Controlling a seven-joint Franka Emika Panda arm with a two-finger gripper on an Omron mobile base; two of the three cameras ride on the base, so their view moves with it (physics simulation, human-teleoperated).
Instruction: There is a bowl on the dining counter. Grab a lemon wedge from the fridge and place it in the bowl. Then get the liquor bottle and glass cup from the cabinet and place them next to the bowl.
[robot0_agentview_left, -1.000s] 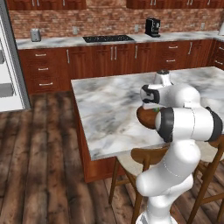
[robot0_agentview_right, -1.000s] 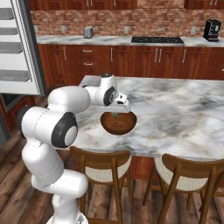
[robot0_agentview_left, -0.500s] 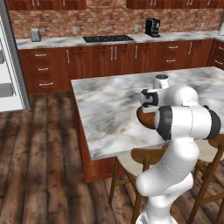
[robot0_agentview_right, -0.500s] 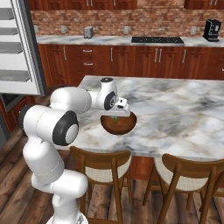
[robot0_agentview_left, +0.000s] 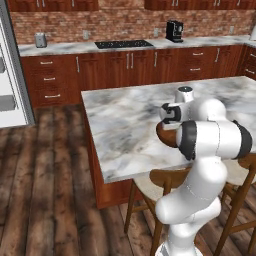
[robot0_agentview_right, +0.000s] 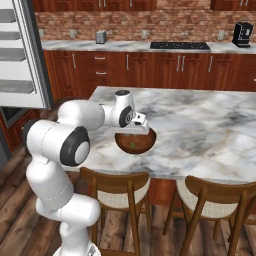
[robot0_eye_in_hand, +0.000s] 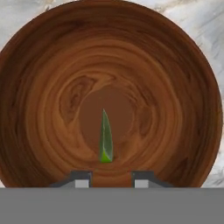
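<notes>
A brown wooden bowl (robot0_eye_in_hand: 112, 65) sits near the front edge of the dining counter (robot0_agentview_right: 210, 130). A thin green lemon wedge (robot0_eye_in_hand: 105, 140) lies on the bowl's floor and also shows as a green speck, the wedge (robot0_agentview_right: 132, 145). My gripper (robot0_eye_in_hand: 111, 179) hangs just above the bowl (robot0_agentview_right: 135, 142), pointing down into it. Its two tips stand apart with the wedge free in front of them. In the left base view the gripper (robot0_agentview_left: 170, 114) is over the bowl (robot0_agentview_left: 164, 134), which my arm half hides. The fridge (robot0_agentview_right: 25, 55) stands open at the left, white shelves showing.
Wooden stools (robot0_agentview_right: 115, 187) stand under the island's near edge. A wall counter (robot0_agentview_left: 125, 46) at the back carries a cooktop (robot0_agentview_left: 123, 44), a coffee machine (robot0_agentview_left: 174, 31) and a toaster (robot0_agentview_left: 40, 39). Wood floor (robot0_agentview_left: 45, 175) lies open to the left.
My hand has sunk a little lower over the bowl and its jaws have parted. The lemon wedge has left the fingers and now lies in the bowl.
</notes>
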